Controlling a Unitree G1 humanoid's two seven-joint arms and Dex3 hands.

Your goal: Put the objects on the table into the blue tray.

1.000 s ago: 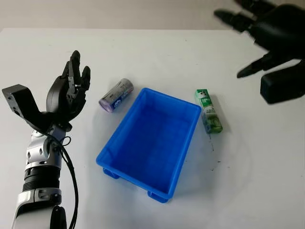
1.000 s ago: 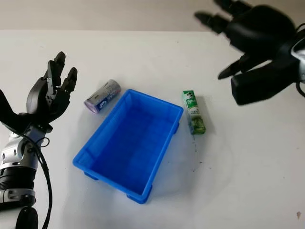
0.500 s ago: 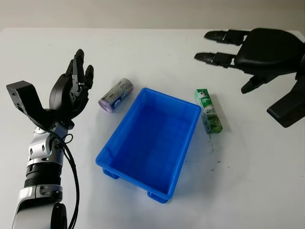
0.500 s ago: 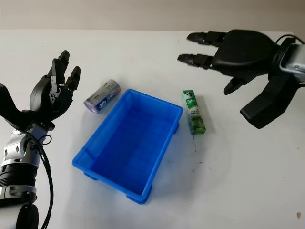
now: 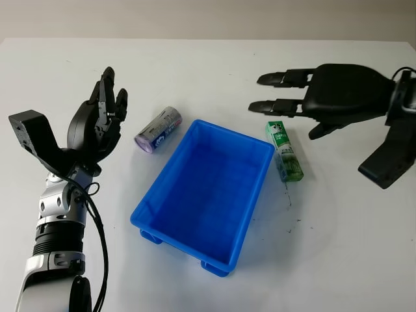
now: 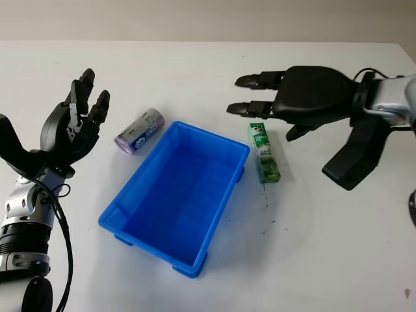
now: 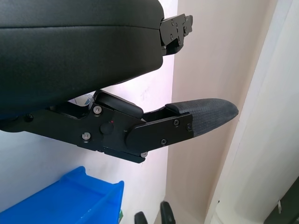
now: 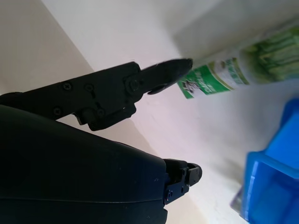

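Blue tray is set mid-table, angled, nothing in it yet. Green box is laid just beside the tray's right wall, purple can on its side near the tray's far-left corner; both still to be loaded. Left hand is raised at the table's left edge, open, nothing held. Right hand is held open above the green box's far end, likely lined up for a grasp; nothing is seen blocking it.
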